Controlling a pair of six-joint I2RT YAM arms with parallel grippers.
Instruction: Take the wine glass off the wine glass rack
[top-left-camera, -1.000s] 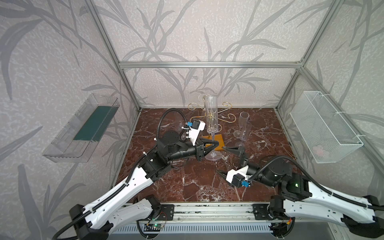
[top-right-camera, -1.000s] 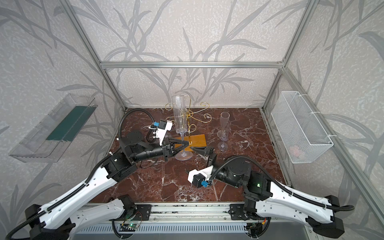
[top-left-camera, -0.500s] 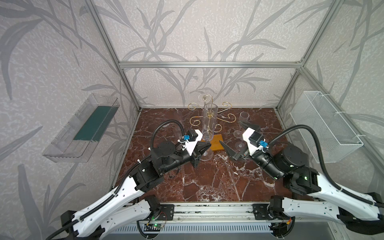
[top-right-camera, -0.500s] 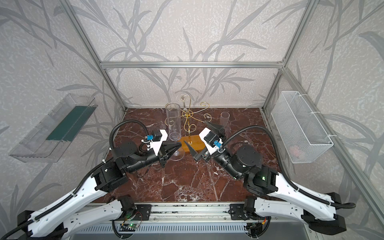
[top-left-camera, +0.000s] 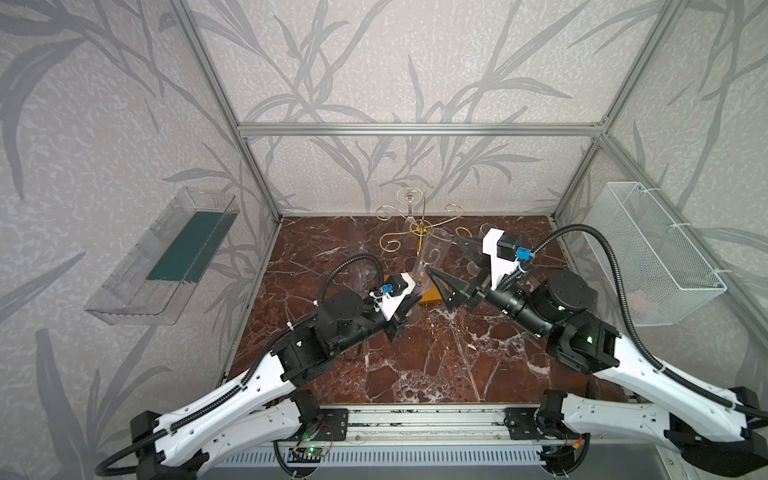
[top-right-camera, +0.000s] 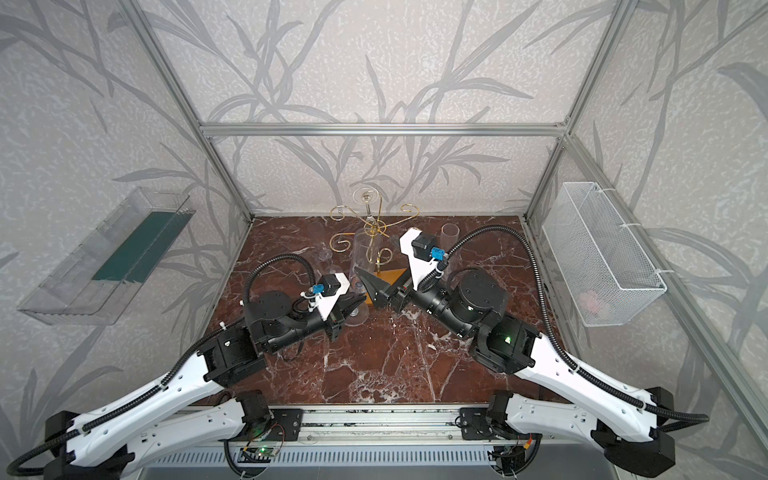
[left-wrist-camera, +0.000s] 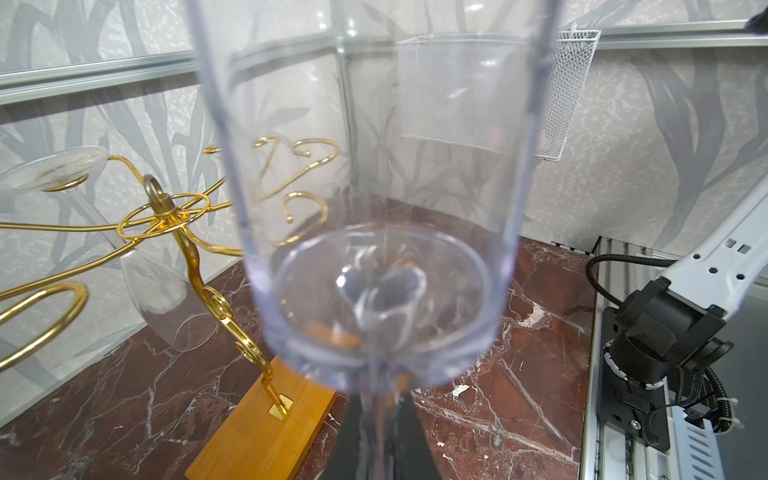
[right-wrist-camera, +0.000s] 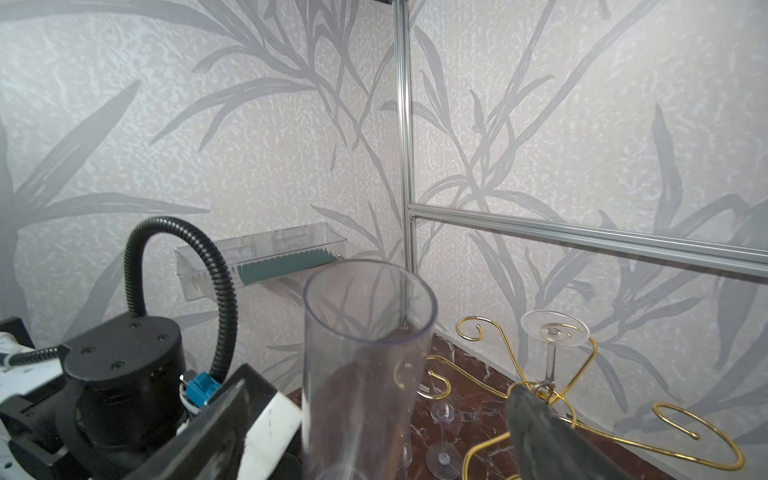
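Right gripper (right-wrist-camera: 376, 386) has swung up and is straddling the glass (left-wrist-camera: 374, 187), jaws wide; left gripper (left-wrist-camera: 382, 446) is pinching its stem, just off the rack (left-wrist-camera: 266, 432). Right should be closing softly, mid-bowl, before left releases.

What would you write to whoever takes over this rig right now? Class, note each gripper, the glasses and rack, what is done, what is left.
Left gripper: shut on the stem of a tall flute, held upright beside the wine glass rack.
Right gripper: open, jaws either side of the flute's bowl, not touching.
Done: the flute is off the rack's arms.
Left: set it down; one hanging glass is upside down on a back arm, probably next.
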